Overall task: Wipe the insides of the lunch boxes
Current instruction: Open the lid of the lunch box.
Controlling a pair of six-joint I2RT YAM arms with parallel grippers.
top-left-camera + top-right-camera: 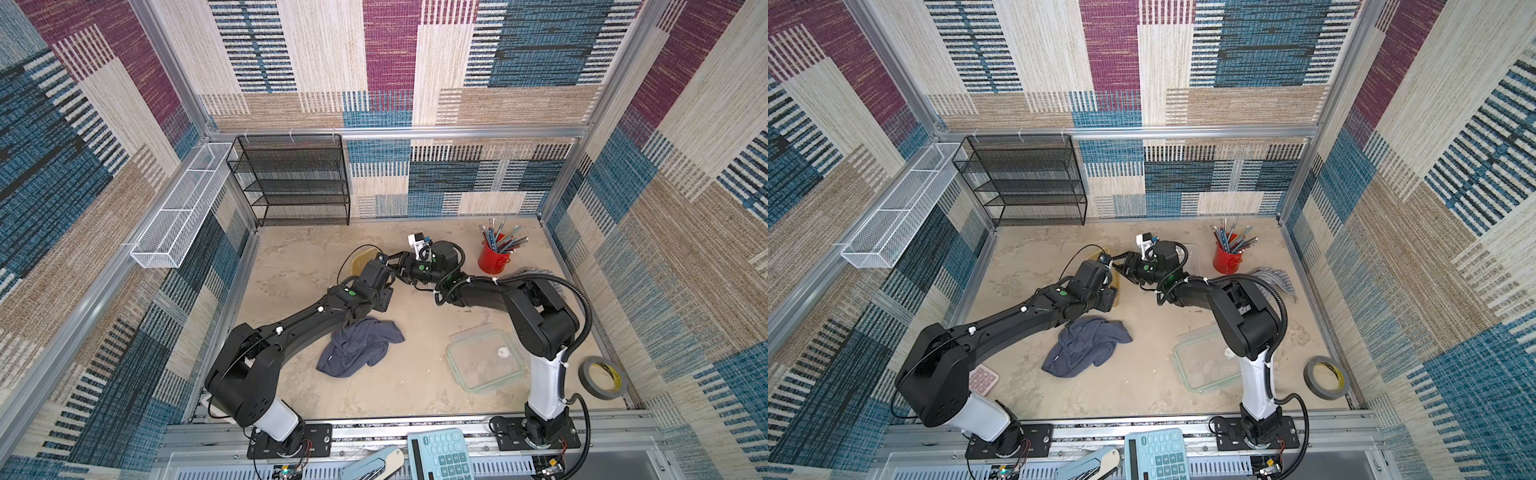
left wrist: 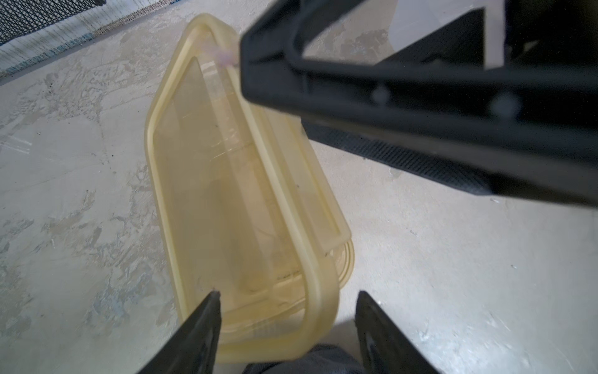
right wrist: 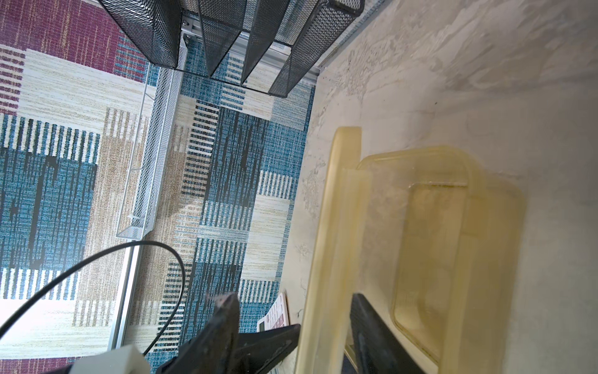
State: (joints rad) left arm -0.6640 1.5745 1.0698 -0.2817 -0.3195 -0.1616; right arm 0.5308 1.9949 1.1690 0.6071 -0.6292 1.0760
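Opening judged in hand: lid [image 3: 330, 233] tilted on amber lunch box [image 3: 453, 252], left gripper [image 2: 288, 294] open astride it, nothing held; grip of right gripper [image 3: 294, 296] cannot be told; cloth [image 1: 357, 347] needed next

Right of the right pincer [image 1: 386, 259] stands a red cup [image 1: 493, 258] of pencils, a striped cloth [image 1: 1277, 278] just nearer than it. Nearer than the pincer, slightly left, lies a crumpled dark cloth [image 1: 359, 347]. A tape roll [image 1: 585, 376] lies well off to its near right. A black mesh shelf [image 1: 291, 178] stands beyond it to the left, a white basket [image 1: 183, 208] farther left. A blue calculator [image 1: 440, 455] lies at the near edge.
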